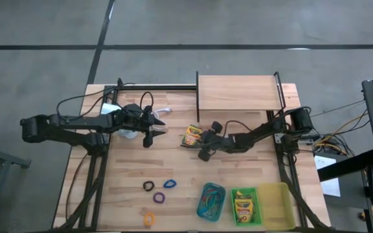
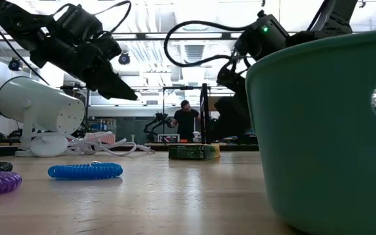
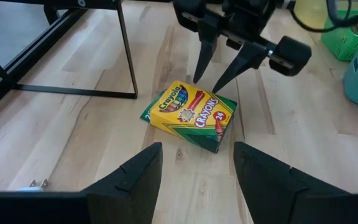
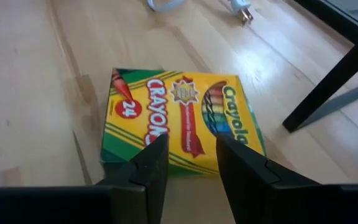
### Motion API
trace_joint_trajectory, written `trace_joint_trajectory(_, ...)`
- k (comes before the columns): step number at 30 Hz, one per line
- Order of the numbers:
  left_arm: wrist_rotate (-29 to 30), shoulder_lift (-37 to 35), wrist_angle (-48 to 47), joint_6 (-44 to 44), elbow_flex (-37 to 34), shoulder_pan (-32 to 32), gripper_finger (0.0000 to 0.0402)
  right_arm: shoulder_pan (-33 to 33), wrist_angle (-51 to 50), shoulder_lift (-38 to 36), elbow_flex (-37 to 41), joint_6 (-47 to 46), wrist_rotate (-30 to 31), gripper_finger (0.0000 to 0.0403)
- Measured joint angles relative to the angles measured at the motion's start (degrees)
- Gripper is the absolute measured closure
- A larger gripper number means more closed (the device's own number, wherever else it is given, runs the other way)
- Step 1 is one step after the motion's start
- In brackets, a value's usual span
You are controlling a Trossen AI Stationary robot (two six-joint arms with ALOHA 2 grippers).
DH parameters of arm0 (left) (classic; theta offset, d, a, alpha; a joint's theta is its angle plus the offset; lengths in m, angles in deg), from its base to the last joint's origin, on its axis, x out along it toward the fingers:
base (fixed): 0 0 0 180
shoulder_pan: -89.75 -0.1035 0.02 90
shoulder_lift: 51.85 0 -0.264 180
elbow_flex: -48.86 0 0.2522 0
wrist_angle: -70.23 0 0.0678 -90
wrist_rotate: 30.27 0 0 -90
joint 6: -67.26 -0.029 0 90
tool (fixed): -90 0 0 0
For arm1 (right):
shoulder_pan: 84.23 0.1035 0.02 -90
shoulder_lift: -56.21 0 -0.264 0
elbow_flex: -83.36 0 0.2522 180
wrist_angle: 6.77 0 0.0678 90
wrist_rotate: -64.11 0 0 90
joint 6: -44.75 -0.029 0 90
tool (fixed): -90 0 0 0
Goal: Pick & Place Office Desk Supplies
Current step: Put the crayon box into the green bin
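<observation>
Crayon box [image 1: 193, 135] flat on desk [image 1: 135, 168], mid-desk, just before raised shelf [image 1: 238, 92]. Right tool [image 1: 203, 144] just beside box, fingers [image 4: 151, 168] spread, box between them in wrist view, not clamped. Left tool [image 1: 158, 126] near lamp [image 2: 41, 108], well left of box, fingers [image 3: 135, 174] spread, empty. Second crayon box [image 1: 241, 207] in green tray [image 1: 243, 193]. Loops in teal tray [image 1: 211, 200]. Black loop [image 1: 148, 186], blue loop [image 1: 169, 184], purple loop [image 1: 159, 197], orange loop [image 1: 149, 218] loose on front desk.
</observation>
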Motion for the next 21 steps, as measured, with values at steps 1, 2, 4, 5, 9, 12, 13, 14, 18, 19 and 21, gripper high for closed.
trace_joint_trajectory(1,0.0,-0.01,0.0,0.0,0.0,-0.01,0.0199,0.02,0.16,0.24,0.0,0.02,-0.02,0.027)
trace_joint_trajectory(2,0.0,0.01,0.0,0.0,0.0,-0.01,0.0199,0.02,-0.02,0.37,0.02,-0.02,-0.04,0.0268)
trace_joint_trajectory(4,0.0,-0.01,0.0,0.0,0.0,0.0,0.0199,0.02,0.06,0.36,0.02,-0.01,-0.12,0.0266)
trace_joint_trajectory(5,0.0,0.01,-0.02,0.0,0.0,-0.02,0.0199,0.04,0.19,0.33,0.02,-0.02,-0.13,0.0266)
trace_joint_trajectory(9,0.0,0.0,-0.01,0.0,0.0,-0.01,0.0199,0.02,0.15,0.15,0.04,0.0,-0.15,0.027)
trace_joint_trajectory(12,0.0,0.01,0.0,0.0,0.0,0.0,0.0199,0.02,0.5,0.15,0.04,0.0,-0.15,0.0276)
trace_joint_trajectory(13,0.0,-0.01,0.0,0.0,0.0,-0.02,0.0199,0.0,0.71,0.15,-0.07,0.02,-0.15,0.0278)
trace_joint_trajectory(14,0.0,-0.01,0.0,0.0,0.0,-0.02,0.0199,-0.08,0.81,0.15,-0.33,0.2,-0.15,0.028)
trace_joint_trajectory(18,0.0,-0.01,0.0,0.0,0.0,-0.01,0.0199,-0.88,0.93,0.48,-0.68,0.25,-0.27,0.0284)
trace_joint_trajectory(19,0.0,0.01,-0.01,0.0,0.0,-0.01,0.0199,-1.14,0.89,0.91,-0.68,0.25,-0.33,0.0285)
trace_joint_trajectory(21,0.0,-0.01,-0.02,0.0,0.0,-0.02,0.0199,-1.58,0.83,1.73,-0.63,-0.28,-0.85,0.0284)
